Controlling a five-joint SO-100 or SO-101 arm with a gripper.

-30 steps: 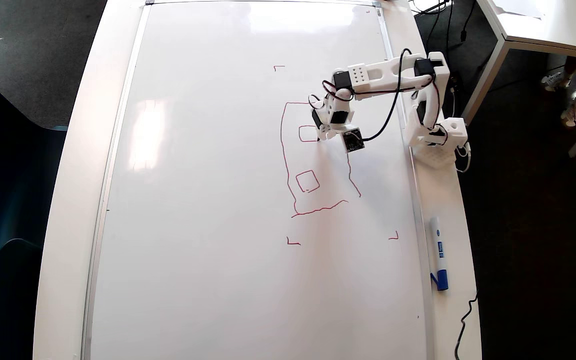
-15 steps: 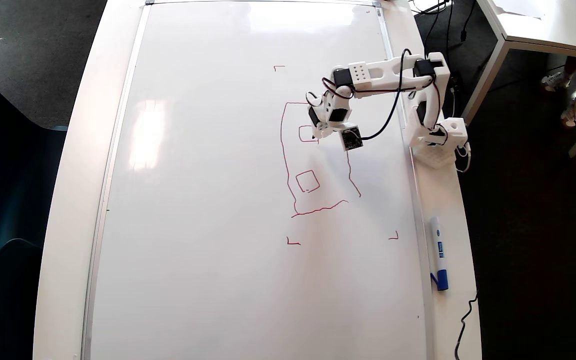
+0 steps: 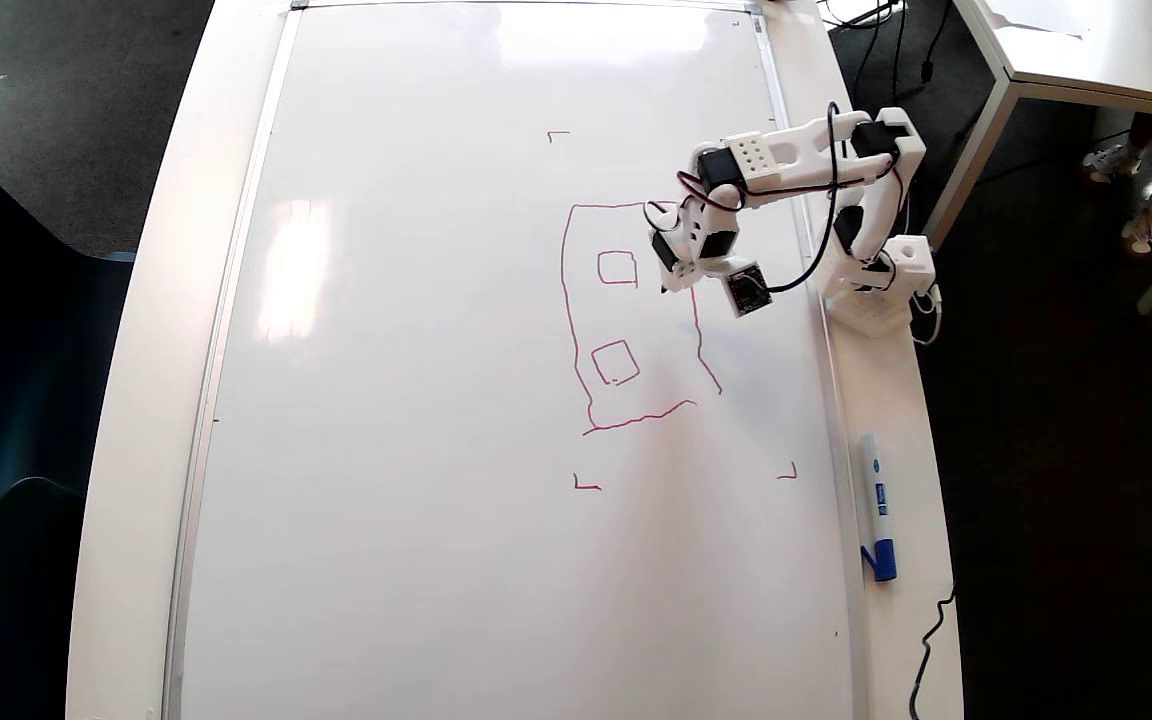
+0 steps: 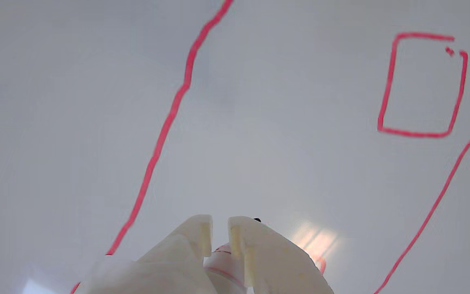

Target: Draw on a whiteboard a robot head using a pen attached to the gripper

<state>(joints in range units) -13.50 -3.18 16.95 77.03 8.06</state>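
Jaws: gripper [image 4: 220, 228] clamped on the pen [image 4: 222, 261].
Pen: mostly hidden between jaws; tip probably off the whiteboard [image 4: 259, 143].
Robot head [image 3: 568, 300]: outline partly covered.

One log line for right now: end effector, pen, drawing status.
end effector: shut on pen | position: right of upper square, inside outline | robot head: outline plus two squares visible | whiteboard: flat

We see a glossy white whiteboard [image 3: 416, 400] bearing the red hand-drawn robot head outline [image 3: 576, 330], a white plastic hand [image 4: 218, 230], and a white marker with blue cap [image 3: 877, 505].
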